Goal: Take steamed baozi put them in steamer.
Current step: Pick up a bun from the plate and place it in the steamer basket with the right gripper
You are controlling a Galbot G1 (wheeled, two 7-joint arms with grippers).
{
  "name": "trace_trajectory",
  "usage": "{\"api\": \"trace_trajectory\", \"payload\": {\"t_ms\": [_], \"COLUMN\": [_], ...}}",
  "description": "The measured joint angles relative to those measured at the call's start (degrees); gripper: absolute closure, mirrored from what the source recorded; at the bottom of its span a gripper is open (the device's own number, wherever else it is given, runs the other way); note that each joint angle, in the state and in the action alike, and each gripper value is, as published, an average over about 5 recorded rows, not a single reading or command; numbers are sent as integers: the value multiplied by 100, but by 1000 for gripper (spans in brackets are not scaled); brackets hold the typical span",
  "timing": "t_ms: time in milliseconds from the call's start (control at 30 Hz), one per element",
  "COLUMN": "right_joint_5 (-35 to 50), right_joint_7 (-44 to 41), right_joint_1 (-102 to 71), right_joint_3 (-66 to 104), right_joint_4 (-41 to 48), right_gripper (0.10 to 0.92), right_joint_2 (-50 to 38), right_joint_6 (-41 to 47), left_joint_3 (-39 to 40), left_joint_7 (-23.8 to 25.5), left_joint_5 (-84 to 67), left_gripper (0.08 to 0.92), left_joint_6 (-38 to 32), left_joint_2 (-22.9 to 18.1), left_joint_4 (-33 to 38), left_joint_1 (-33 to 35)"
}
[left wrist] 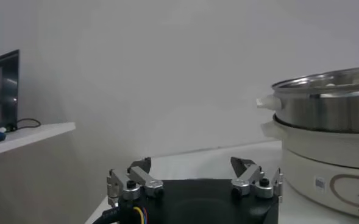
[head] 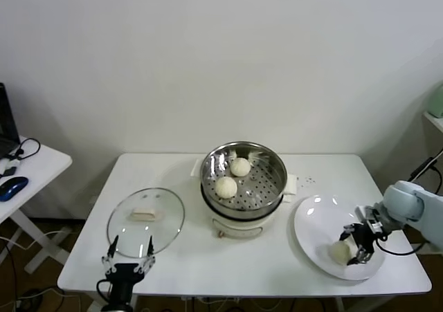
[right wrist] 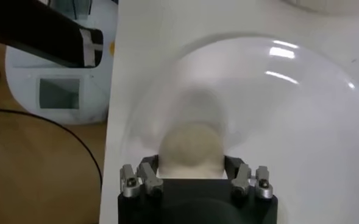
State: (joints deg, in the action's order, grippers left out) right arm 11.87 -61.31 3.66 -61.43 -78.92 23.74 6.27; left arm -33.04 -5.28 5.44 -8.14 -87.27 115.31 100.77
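Third baozi was grasped on the plate beside the steamer.

In the head view, two baozi [head: 232, 177] were seen inside the steamer [head: 243, 176]; right of it, the right gripper [head: 357, 248] was closed around a baozi [head: 340, 252] on the white plate [head: 315, 218]. The left gripper [head: 129, 257] was parked before the glass lid [head: 146, 217]. In the left wrist view, its fingers [left wrist: 138, 177] were spread, empty. In the right wrist view, the bun [right wrist: 191, 146] was flanked by both jaws; judged soft and light, it should be pinched gently at its sides.

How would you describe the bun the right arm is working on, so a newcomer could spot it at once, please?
Start at the steamer in the table's middle, then go to the white plate on the robot's right. The bun sits near its front edge between the right end effector's fingers, the only one outside the steamer.
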Motion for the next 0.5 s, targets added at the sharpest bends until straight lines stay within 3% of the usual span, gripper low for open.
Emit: {"api": "trace_trajectory", "payload": {"t_ms": [300, 500], "right_joint_5": [203, -246], "right_joint_7": [-324, -549], "right_joint_1": [1990, 3447], "right_joint_3": [-1080, -1683], "right_joint_4": [-184, -445], "right_gripper": [330, 330], "right_joint_2": [301, 743], "right_joint_6": [-465, -1222], "left_joint_3": [50, 73], "left_joint_7": [2, 0], "left_joint_5": [62, 80], "left_gripper": [177, 177], "left_joint_6": [52, 64], "left_joint_2": [2, 1], "left_joint_4": [50, 34], "left_joint_1": [-40, -79]}}
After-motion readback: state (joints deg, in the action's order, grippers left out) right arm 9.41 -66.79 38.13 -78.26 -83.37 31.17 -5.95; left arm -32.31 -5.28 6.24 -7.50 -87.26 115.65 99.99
